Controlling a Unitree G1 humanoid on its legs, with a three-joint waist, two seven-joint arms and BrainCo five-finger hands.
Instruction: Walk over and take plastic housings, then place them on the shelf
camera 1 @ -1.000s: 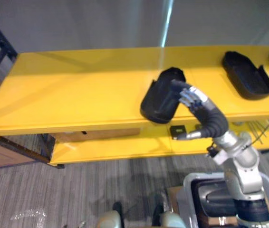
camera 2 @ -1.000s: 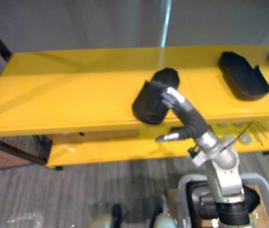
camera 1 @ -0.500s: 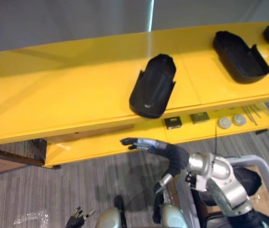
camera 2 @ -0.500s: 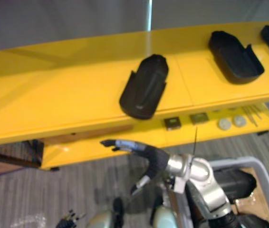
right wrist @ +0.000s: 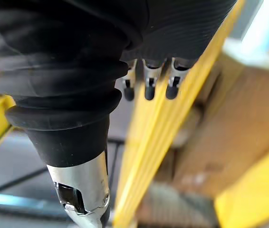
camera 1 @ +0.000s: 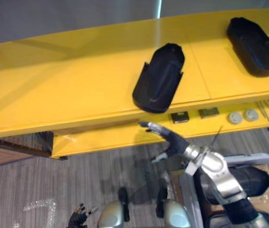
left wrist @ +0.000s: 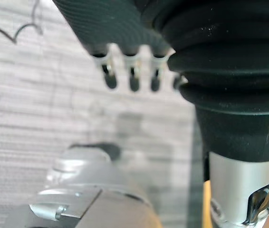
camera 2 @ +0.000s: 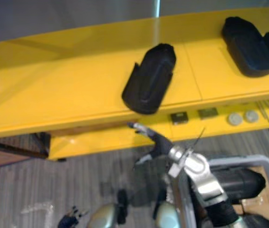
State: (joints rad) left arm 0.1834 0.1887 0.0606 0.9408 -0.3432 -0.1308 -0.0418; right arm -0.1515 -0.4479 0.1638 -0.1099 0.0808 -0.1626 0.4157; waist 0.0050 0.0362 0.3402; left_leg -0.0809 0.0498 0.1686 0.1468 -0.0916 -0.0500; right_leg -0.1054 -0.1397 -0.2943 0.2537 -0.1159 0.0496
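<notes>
Plainly, housing [camera 1: 159,78] lies on shelf [camera 1: 68,90]; right fingers [camera 1: 154,127] apart, straight.

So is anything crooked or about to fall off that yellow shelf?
Yes, one thing. The middle black housing lies slanted on the yellow shelf, with its near end right at the front edge, maybe poking slightly over. The housing to its right sits farther back. Nothing looks spilled or broken.

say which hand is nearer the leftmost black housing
Right. The right hand is just in front of the housing, below the shelf edge; the left hand hangs far lower.
</notes>
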